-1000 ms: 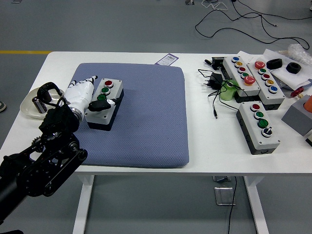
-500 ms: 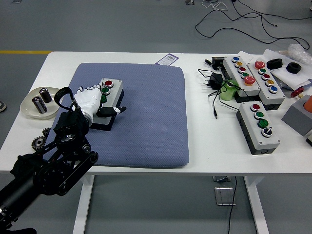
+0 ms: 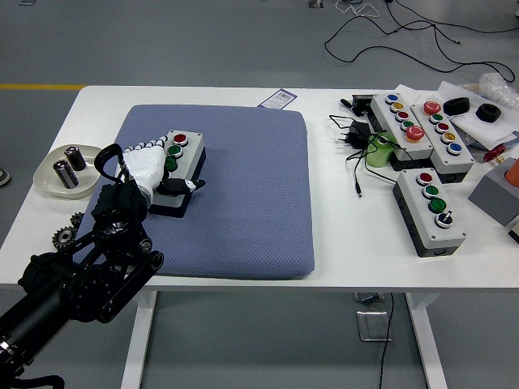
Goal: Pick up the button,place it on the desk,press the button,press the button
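White table [image 3: 243, 96], blue pad [image 3: 243, 194], dish [image 3: 49, 182] (left), button boxes [image 3: 422, 130], cables [image 3: 357, 150]

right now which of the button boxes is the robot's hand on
The button box on the blue pad, with the left hand over its near end. The other three boxes sit untouched at the table's right side.

Blue pad [image 3: 243, 194] open right of and in front of the button box [image 3: 180, 172]. Left approach narrowed by the dish [image 3: 50, 180] and gears [image 3: 65, 237]. Right table crowded: boxes [image 3: 430, 211], cables [image 3: 357, 150].
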